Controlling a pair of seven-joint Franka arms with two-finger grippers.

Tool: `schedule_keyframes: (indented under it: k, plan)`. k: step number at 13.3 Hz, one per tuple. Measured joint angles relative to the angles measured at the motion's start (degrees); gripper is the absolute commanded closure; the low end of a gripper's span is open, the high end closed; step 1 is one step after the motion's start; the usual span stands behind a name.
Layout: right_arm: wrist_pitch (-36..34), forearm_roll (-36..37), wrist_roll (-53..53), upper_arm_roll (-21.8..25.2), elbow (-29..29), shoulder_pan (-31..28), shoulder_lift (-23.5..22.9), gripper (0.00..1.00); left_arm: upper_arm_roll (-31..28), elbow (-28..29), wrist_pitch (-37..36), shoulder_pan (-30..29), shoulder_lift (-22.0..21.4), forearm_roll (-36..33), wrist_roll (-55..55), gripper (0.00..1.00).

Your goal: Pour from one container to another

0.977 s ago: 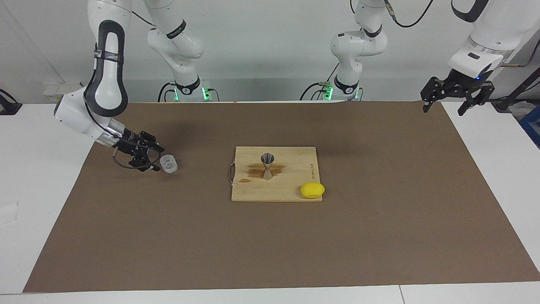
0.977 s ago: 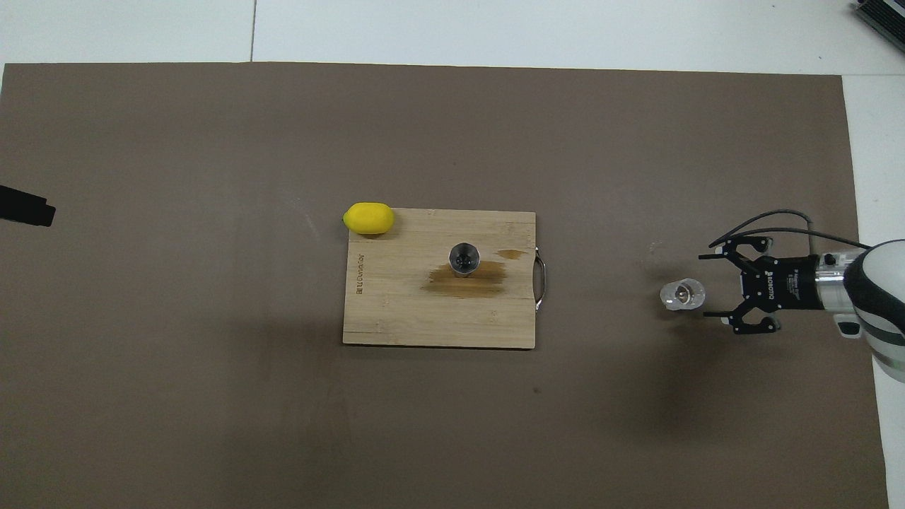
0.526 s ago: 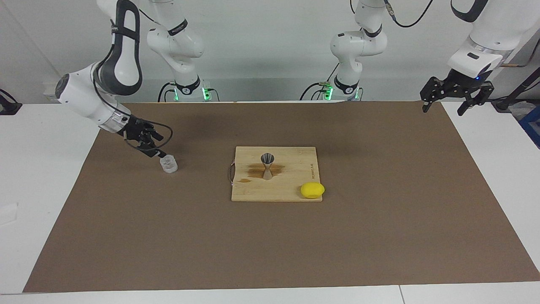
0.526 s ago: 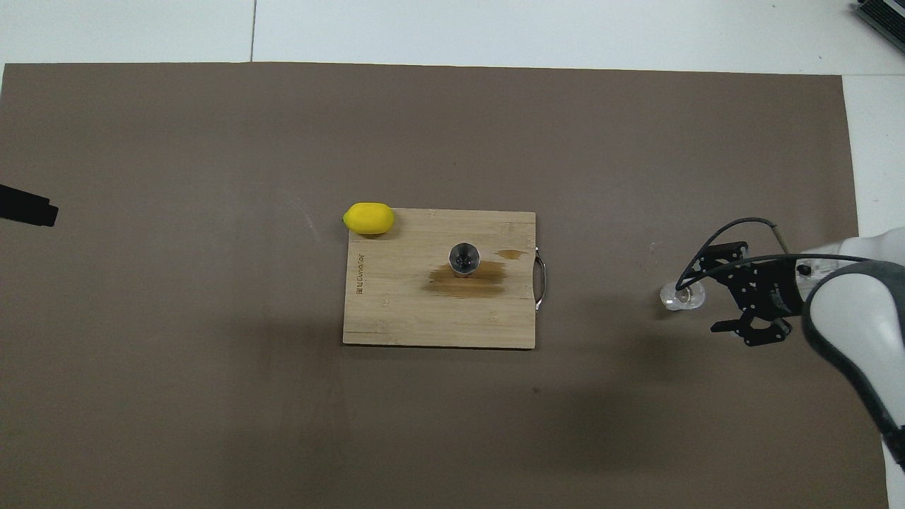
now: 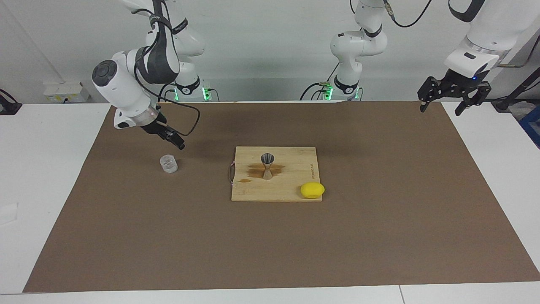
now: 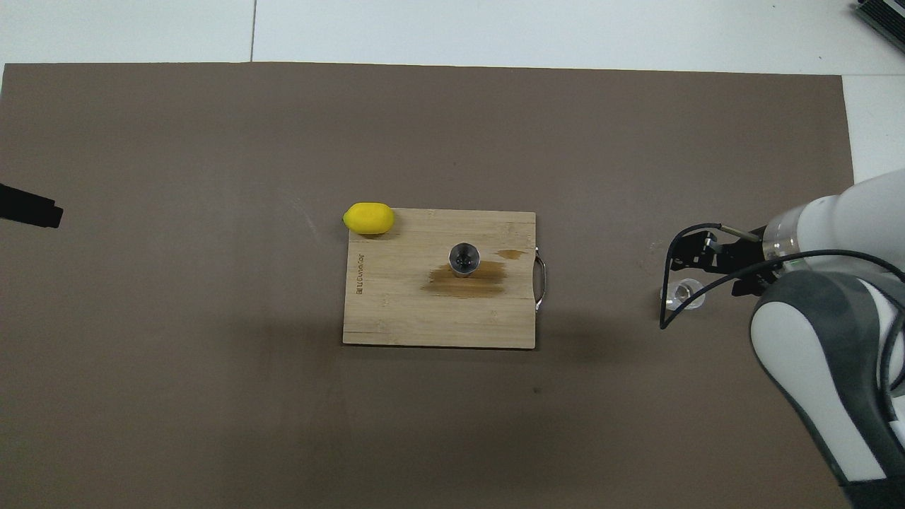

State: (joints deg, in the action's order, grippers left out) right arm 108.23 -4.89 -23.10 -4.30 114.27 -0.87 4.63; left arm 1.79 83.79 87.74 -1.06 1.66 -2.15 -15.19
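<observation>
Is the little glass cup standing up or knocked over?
Standing up. The cup sits on its base on the brown mat, mouth upward, beside the board. Nothing holds it.

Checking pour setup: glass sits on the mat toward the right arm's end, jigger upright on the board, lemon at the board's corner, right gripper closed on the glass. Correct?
One error: the right gripper is open and raised clear of the glass, as the facing view shows. The rest holds: glass on the mat, jigger upright on the board, lemon at its corner.

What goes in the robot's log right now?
right hand: open, above glass cup | left hand: open, waiting | jigger: on cutting board
</observation>
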Motion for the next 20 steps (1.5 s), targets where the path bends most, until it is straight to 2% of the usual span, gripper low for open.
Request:
schedule_keyframes:
  k: [5, 8, 11, 13, 16, 20]
  plan:
    - [-6.2, 6.4, 3.5, 0.0, -15.9, 0.0, -3.3, 0.01, 0.0, 0.0, 0.0, 0.0, 0.0, 0.0, 0.0, 0.0]
    - [-11.2, 6.5, 3.9, 0.1, -21.6, 0.0, -4.7, 0.01, 0.2, 0.0, 0.0, 0.1, 0.0, 0.1, 0.0, 0.0]
    - [-17.6, 6.1, 4.7, -0.3, -23.9, 0.1, -4.2, 0.01, 0.4, 0.0, 0.0, 0.8, 0.0, 0.1, 0.0, 0.0]
    - [-21.6, 4.8, 7.1, -0.3, -23.4, -0.1, -2.6, 0.01, 0.5, 0.0, 0.0, 0.9, 0.0, 0.1, 0.0, 0.0]
    - [-21.4, 4.6, 13.4, 0.2, -21.4, -0.5, -0.5, 0.01, 0.4, 0.0, 0.0, 0.9, 0.0, 0.1, 0.0, 0.0]
    - [-20.6, 6.6, 15.1, -0.3, -22.5, -0.4, -1.5, 0.01, 0.4, 0.0, 0.0, 0.9, 0.0, 0.1, 0.0, 0.0]
